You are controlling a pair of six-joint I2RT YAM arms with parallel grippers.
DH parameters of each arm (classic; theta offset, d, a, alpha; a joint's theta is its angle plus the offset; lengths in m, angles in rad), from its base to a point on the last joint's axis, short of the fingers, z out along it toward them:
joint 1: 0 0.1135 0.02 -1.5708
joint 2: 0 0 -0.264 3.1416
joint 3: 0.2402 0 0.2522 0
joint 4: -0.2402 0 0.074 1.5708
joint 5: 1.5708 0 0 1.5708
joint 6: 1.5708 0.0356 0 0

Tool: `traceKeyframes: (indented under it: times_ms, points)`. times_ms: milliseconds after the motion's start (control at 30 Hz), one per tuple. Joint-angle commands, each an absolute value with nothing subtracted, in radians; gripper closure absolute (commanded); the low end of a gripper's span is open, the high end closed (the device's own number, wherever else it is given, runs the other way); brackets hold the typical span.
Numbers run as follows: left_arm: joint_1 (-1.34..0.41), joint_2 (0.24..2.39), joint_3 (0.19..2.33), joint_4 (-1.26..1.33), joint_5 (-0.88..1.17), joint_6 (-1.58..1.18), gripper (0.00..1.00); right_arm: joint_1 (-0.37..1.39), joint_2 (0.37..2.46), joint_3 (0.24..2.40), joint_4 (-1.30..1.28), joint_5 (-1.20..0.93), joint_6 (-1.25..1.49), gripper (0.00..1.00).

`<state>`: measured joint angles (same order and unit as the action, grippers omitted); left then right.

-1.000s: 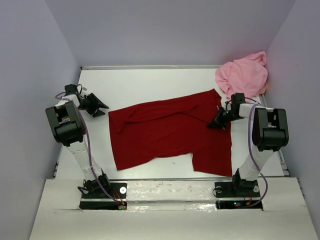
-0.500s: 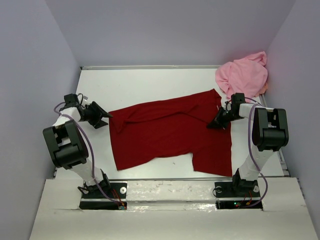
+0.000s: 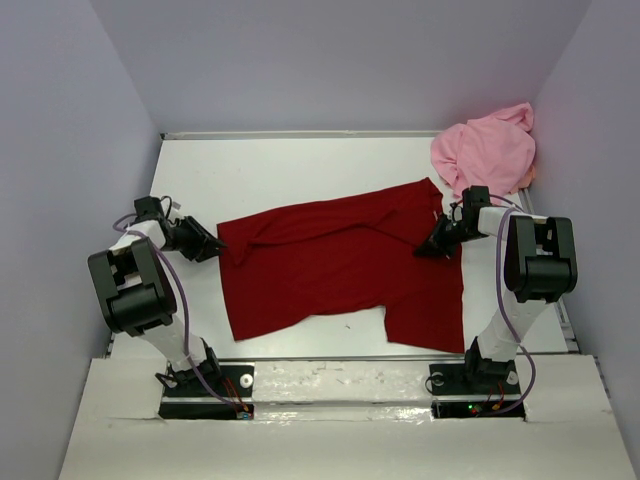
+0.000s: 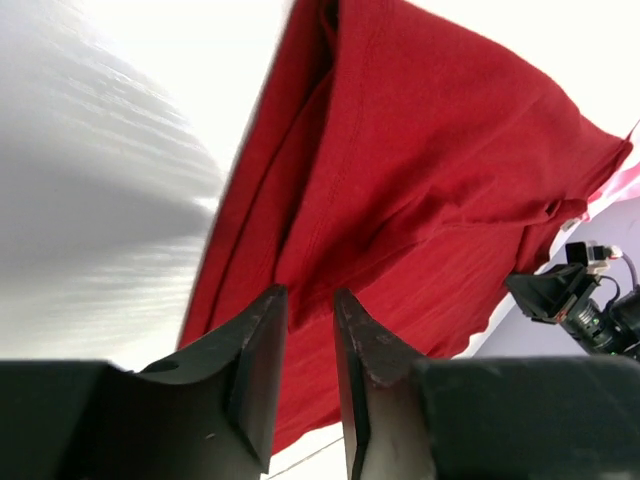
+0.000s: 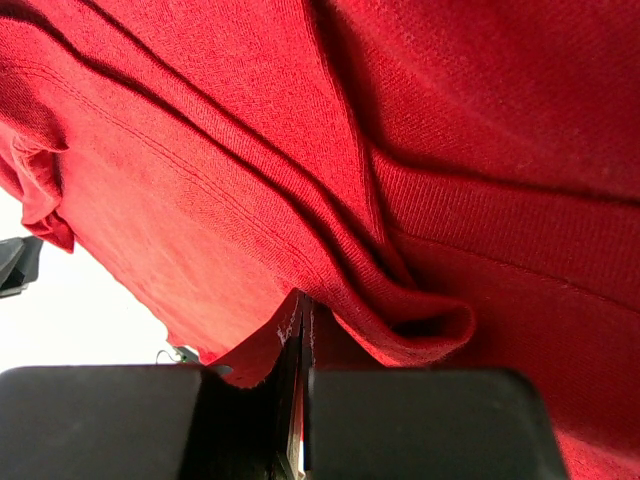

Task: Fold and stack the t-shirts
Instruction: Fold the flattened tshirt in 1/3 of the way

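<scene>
The white table (image 3: 300,170) fills the middle of the top view and carries both garments, neither of them folded, so by the look of it the task is at an early stage: 0 of 2 shirts folded, no stack begun.

The dark red t-shirt (image 3: 340,265) is spread across the centre of the frame, mostly flat but skewed, its upper edge climbing toward the upper right. A ridge of doubled cloth runs along its upper side and a notch cuts into its lower edge. It looks to be in the flattening step, with every fold yet to be made.

The light pink t-shirt (image 3: 485,150) sits crumpled in a heap at the upper right corner, well apart from the left gripper and just beside the red shirt's upper right tip. It has to be spread, folded and stacked.

The right gripper (image 3: 432,247), at the right of the centre, is clamped tight on a pinch of the red shirt well in from its right edge; its wrist view shows a fold of cloth caught at the closed tips.

The left gripper (image 3: 212,247), at the left of the centre, meets the shirt's left edge with its fingers (image 4: 262,340) a narrow gap apart. Whether cloth lies between them I cannot tell.
</scene>
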<state>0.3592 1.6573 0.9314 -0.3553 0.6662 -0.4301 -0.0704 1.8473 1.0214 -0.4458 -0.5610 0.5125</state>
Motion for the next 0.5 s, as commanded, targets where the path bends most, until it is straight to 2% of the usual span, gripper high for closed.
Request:
traceKeyframes:
  times_ms: [0, 467]
  points:
    - [0.356, 1.692, 0.966, -0.337, 0.673, -0.426, 0.64, -0.057, 1.865, 1.016, -0.449, -0.476, 0.488, 1.00]
    - [0.356, 1.824, 1.061, -0.259, 0.658, -0.449, 0.64, -0.057, 1.859, 1.015, -0.451, -0.474, 0.492, 1.00]
